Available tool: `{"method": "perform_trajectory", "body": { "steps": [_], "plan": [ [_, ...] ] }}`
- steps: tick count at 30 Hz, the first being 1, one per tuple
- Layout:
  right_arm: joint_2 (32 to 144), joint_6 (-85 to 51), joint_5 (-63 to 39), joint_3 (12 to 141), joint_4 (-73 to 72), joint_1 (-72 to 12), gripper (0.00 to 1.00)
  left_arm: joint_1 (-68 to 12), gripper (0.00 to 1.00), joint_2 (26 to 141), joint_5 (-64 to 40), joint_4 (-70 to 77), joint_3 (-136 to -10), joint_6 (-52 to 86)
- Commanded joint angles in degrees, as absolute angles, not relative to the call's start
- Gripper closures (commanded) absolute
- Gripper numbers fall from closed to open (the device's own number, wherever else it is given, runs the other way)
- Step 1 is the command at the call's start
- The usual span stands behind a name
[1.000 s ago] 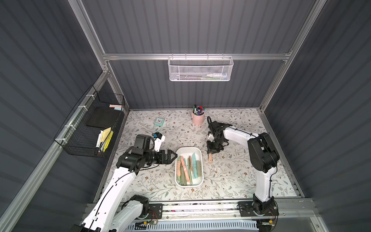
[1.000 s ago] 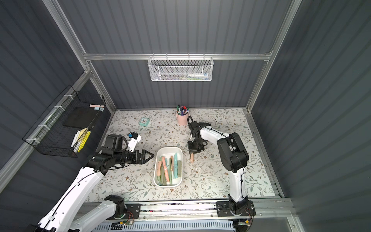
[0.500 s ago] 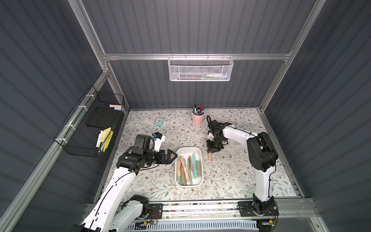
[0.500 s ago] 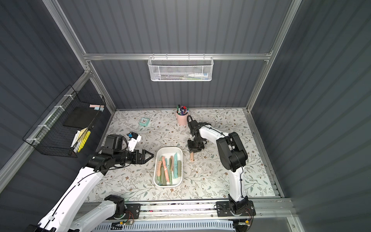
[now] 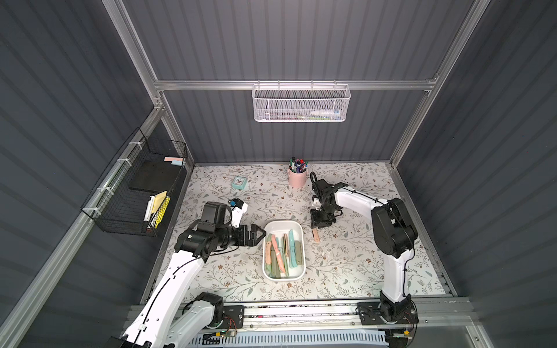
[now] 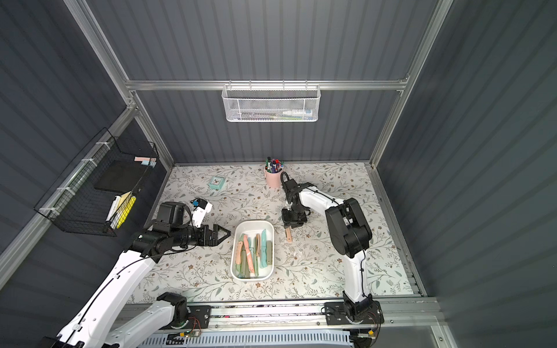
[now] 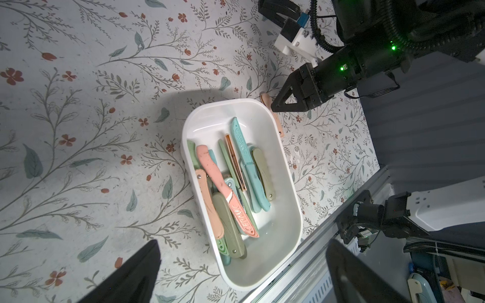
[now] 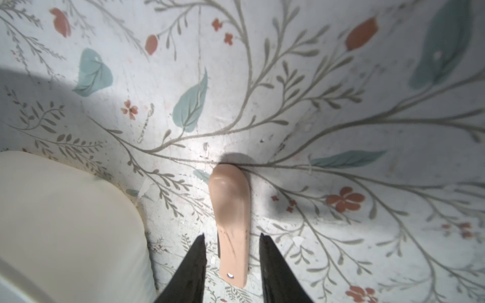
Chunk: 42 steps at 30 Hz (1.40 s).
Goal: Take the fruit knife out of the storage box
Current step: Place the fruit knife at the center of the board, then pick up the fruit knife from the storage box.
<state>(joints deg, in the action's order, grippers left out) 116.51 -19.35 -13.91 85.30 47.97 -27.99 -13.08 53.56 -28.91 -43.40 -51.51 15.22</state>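
Right wrist view: the peach fruit knife (image 8: 231,225) lies on the desk (image 8: 341,118) just beside the storage box (image 8: 65,223). The right pincer (image 8: 231,237) is spread astride it, with a gap either side. The let-go step looks nearly done; next calls for a straight lift. In a top view, the left pincer (image 5: 261,233) hovers spread at the box's upper-left corner, and the frame's lower right holds the right arm's base.

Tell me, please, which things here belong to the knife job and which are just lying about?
Job: storage box, knives inside it, beige knife beside it, right gripper, left gripper.
Lying about: pen cup, teal clock, white mesh basket, black wire basket.
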Motion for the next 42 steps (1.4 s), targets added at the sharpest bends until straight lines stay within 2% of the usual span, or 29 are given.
{"method": "perform_trajectory", "body": {
  "steps": [1, 5, 7, 13, 16, 23, 29, 34, 42],
  "plan": [
    [111.9, -20.4, -12.9, 84.9, 48.8, -27.7, 0.60, -13.4, 0.01, 53.8, -28.3, -44.1, -51.3, 14.2],
    [105.2, -21.2, -13.3, 81.3, 45.0, -28.0, 0.50, -13.4, 0.01, 54.0, -28.6, -44.1, -51.3, 14.2],
    [101.3, -21.7, -14.1, 79.3, 42.6, -28.5, 0.48, -13.4, 0.01, 54.2, -28.9, -44.1, -51.3, 14.2],
    [92.0, -25.2, -13.8, 76.7, 38.6, -34.1, 0.48, -13.4, 0.01, 54.0, -28.7, -44.2, -51.2, 14.2],
    [90.9, -25.1, -9.5, 77.6, 39.5, -39.3, 0.49, -13.4, 0.01, 53.9, -27.7, -44.4, -51.4, 14.2],
    [98.1, -25.1, -10.2, 81.4, 42.9, -46.5, 0.59, -13.4, 0.01, 53.2, -24.8, -45.2, -51.7, 14.4],
    [105.7, -24.0, -11.1, 85.7, 43.6, -51.5, 0.62, -13.4, 0.01, 52.1, -24.3, -45.2, -51.4, 14.3],
    [110.7, -25.5, -8.9, 88.5, 44.5, -52.5, 0.64, -13.4, 0.01, 52.5, -24.5, -45.1, -51.5, 14.4],
    [116.8, -27.6, -2.9, 94.3, 48.7, -52.5, 0.76, -13.4, 0.01, 52.3, -24.7, -44.9, -51.4, 14.4]
  ]
}}
